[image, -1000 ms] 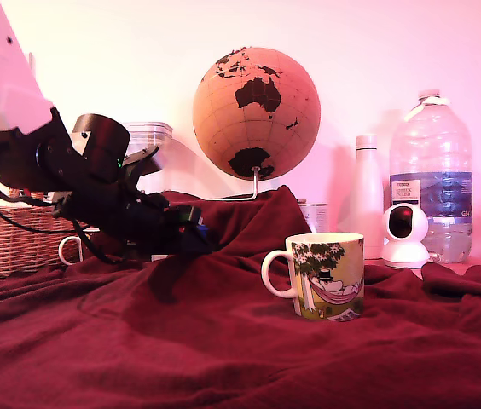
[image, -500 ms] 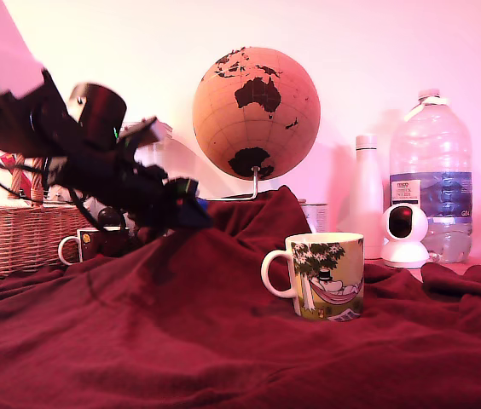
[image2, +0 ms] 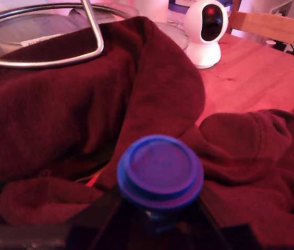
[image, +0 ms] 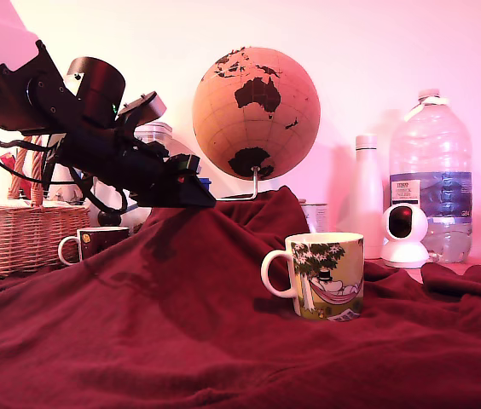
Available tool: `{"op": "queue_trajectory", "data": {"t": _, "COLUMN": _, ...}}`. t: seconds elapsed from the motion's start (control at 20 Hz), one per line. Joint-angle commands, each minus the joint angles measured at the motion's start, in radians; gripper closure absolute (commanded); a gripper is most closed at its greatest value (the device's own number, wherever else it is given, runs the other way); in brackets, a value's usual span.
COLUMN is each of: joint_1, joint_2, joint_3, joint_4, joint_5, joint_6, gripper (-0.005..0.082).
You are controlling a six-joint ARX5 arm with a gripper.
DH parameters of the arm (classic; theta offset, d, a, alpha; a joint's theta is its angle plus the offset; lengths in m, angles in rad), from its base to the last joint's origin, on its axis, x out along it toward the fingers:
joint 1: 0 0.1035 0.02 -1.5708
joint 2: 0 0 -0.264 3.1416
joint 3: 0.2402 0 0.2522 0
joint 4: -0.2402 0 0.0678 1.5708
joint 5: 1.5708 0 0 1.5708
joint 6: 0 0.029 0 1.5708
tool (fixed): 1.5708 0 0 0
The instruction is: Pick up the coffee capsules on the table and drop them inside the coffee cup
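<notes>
- One black pincer (image: 191, 189) is in the air on the exterior view's left, above the blanket, and it is pinching a dark blue plastic coffee capsule with a round flanged rim (image2: 160, 172).
- In the wrist view the capsule sits between the two dark fingers (image2: 97, 211), with its flat round face turned to the camera; in the exterior view only a small blue spot shows at the tip.
- The black arm (image: 70, 128) goes up from the pincer to the upper left corner of the exterior view.
- Under the pincer lies the rumpled dark red fleece blanket (image: 181, 324), which covers the tabletop (image2: 251, 78); bare light wood shows in the wrist view.
- The cream ceramic mug with a loop handle and a cartoon of a tree and hammock (image: 321, 274) stands upright on the blanket, well apart from the pincer, toward the exterior view's right.
- A dark maroon mug with a white handle (image: 94, 243) stands behind the blanket, below the arm.
- Near it is a woven wicker basket (image: 14, 239).
- Behind are a cork-coloured globe on a metal stand (image: 256, 112), a white bottle (image: 365, 196), a small white round camera (image: 403, 234) and a big clear plastic water bottle (image: 431, 175).
</notes>
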Motion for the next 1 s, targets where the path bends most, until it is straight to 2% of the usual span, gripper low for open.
{"op": "queue_trajectory", "data": {"t": 0.0, "joint_1": 0.003, "joint_2": -0.033, "joint_3": 0.004, "joint_4": 0.016, "joint_5": 0.003, "joint_6": 0.005, "gripper": 0.0616}}
{"op": "queue_trajectory", "data": {"t": 0.15, "joint_1": 0.003, "joint_2": -0.033, "joint_3": 0.004, "joint_4": 0.018, "joint_5": 0.003, "joint_6": 0.005, "gripper": 0.0533}}
{"op": "queue_trajectory", "data": {"t": 0.35, "joint_1": 0.003, "joint_2": -0.033, "joint_3": 0.004, "joint_4": 0.019, "joint_5": -0.001, "joint_6": 0.006, "gripper": 0.0585}}
{"op": "queue_trajectory", "data": {"t": 0.45, "joint_1": 0.003, "joint_2": -0.033, "joint_3": 0.004, "joint_4": 0.029, "joint_5": -0.001, "joint_6": 0.008, "gripper": 0.0575}}
{"op": "queue_trajectory", "data": {"t": 0.65, "joint_1": 0.003, "joint_2": -0.033, "joint_3": 0.004, "joint_4": 0.027, "joint_5": 0.000, "joint_6": 0.031, "gripper": 0.0499}}
{"op": "queue_trajectory", "data": {"t": 0.9, "joint_1": 0.003, "joint_2": -0.033, "joint_3": 0.004, "joint_4": 0.027, "joint_5": 0.003, "joint_6": 0.031, "gripper": 0.0502}}
{"op": "queue_trajectory", "data": {"t": 0.95, "joint_1": 0.003, "joint_2": -0.033, "joint_3": 0.004, "joint_4": 0.024, "joint_5": 0.002, "joint_6": 0.032, "gripper": 0.0532}}
